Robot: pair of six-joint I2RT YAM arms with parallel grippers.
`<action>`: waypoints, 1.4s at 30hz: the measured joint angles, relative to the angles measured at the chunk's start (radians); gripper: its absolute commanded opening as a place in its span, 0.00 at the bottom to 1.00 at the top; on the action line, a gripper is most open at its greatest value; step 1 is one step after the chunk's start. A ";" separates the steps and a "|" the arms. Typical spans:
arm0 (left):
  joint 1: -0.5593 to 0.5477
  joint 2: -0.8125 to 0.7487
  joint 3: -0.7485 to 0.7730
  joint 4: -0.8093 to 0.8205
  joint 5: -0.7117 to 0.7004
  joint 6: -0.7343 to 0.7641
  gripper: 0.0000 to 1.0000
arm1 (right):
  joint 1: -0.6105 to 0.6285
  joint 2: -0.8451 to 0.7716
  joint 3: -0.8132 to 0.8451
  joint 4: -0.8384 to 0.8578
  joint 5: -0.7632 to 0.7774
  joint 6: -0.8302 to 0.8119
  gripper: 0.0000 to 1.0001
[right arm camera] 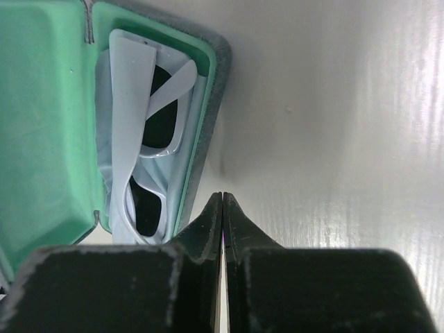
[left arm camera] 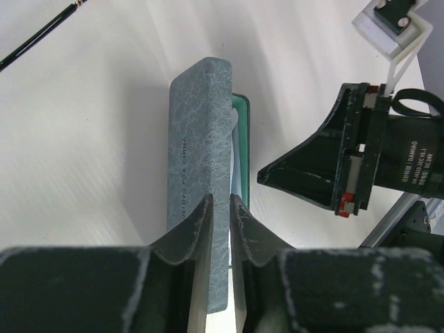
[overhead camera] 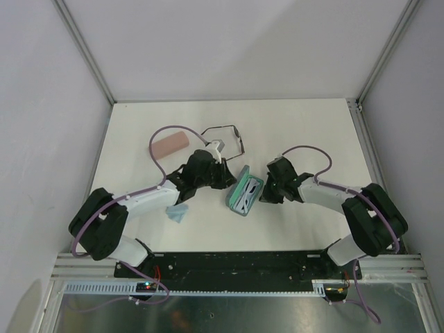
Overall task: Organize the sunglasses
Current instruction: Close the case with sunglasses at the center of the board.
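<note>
Nearest the arm bases, a crumpled light-blue cloth (overhead camera: 178, 213) lies on the table (overhead camera: 312, 132), to the left of the blue-grey case (left arm camera: 198, 139) and closer in than it. The blue-grey case stands open, its lid tilted up along its left side with the green lining showing. Folded inside it lie the white sunglasses (right arm camera: 132, 90), their dark lenses showing. The left gripper (left arm camera: 220, 202) is at the blue-grey case's left side. Its fingers are a narrow slit apart with the lid's edge showing in the slit, but I cannot tell whether they pinch it. The right gripper (right arm camera: 222, 198) sits just beside the blue-grey case's right rim, fingers pressed together on nothing. Beyond the blue-grey case and slightly to its left lie the black wire-framed sunglasses (left arm camera: 41, 35). The pink case (overhead camera: 170, 144) lies beyond it too, well to its left.
</note>
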 measured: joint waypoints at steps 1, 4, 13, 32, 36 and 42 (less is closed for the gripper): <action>0.001 0.002 0.000 0.000 0.002 0.000 0.19 | 0.006 0.014 0.000 0.010 -0.003 0.003 0.00; 0.002 0.010 0.000 0.000 0.006 0.000 0.19 | 0.021 0.047 0.000 0.035 -0.009 0.008 0.00; 0.003 0.025 0.002 0.001 0.006 0.004 0.16 | 0.045 0.076 0.000 0.091 -0.021 0.029 0.00; -0.034 0.103 0.026 0.079 0.020 -0.002 0.10 | 0.046 0.081 0.000 0.104 -0.018 0.040 0.00; -0.091 0.114 0.000 0.117 0.004 -0.006 0.09 | 0.050 0.080 -0.005 0.116 -0.008 0.057 0.00; -0.140 0.132 -0.091 0.143 0.014 -0.037 0.09 | 0.056 0.048 -0.046 0.155 0.033 0.086 0.00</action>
